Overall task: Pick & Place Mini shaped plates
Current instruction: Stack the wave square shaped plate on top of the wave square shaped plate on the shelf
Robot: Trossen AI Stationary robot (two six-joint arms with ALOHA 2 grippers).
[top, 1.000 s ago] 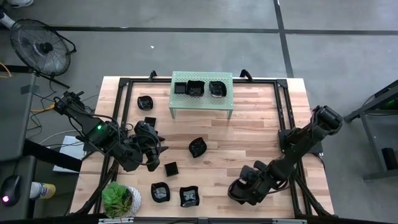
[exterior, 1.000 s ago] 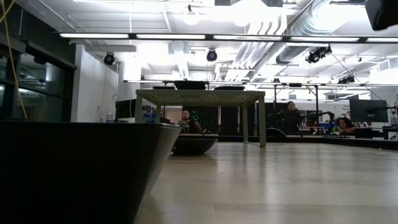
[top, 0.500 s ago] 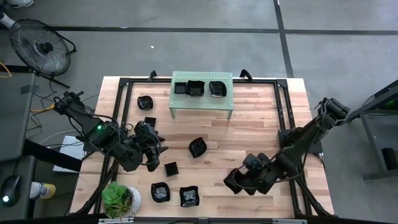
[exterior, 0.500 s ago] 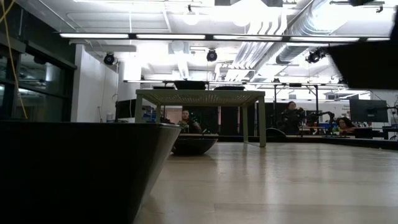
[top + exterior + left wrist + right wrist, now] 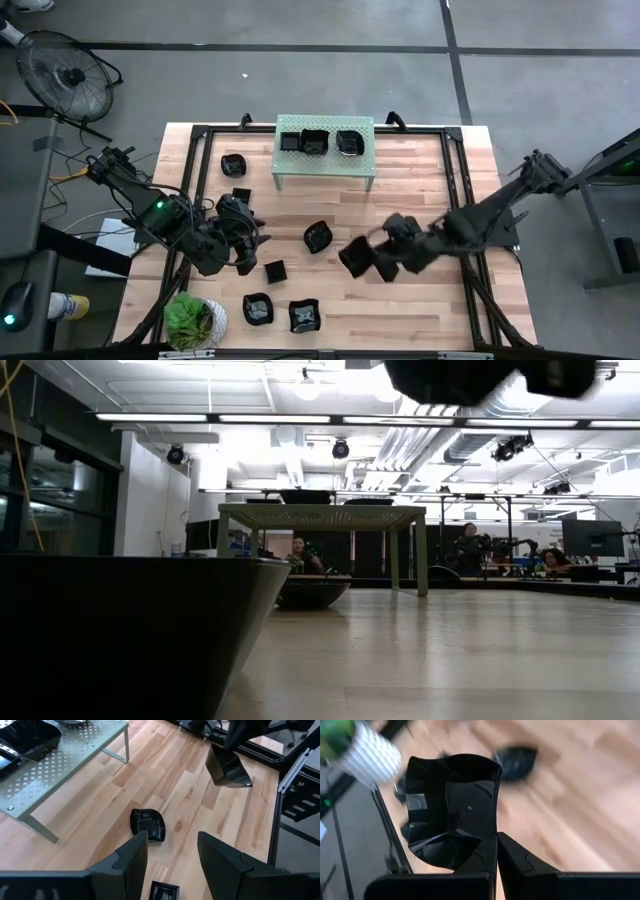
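Note:
My right gripper [image 5: 372, 258] hangs over the middle of the table, shut on a glossy black mini plate [image 5: 452, 805] with a raised wavy rim; this plate [image 5: 227, 767] also shows in the left wrist view. Three plates lie on the pale green shelf [image 5: 325, 160]. Several more rest flat on the wood, among them one [image 5: 318, 237] left of the held plate and one [image 5: 275, 270] nearer the front. My left gripper [image 5: 172, 855] stands open above the table's left part, nothing between its fingers. My right gripper pinches the plate's rim [image 5: 482, 840] at one side between its two fingers [image 5: 520, 862]. The fingers slant downward, coming from the table's right. The plate stands tilted on edge beyond the fingertips, its hollow side toward the wrist camera, lifted clear of the table.
A small green plant in a white ribbed pot [image 5: 193, 322] sits at the near left corner. A black frame [image 5: 455, 150] runs around the table. In the low view a dark plate [image 5: 120, 630] stands close in front of the camera.
My right gripper has risen from near the table's front edge and swung toward the left and far side, to the middle, rolling as it went. It has stayed shut on the plate, which has gone up with it.

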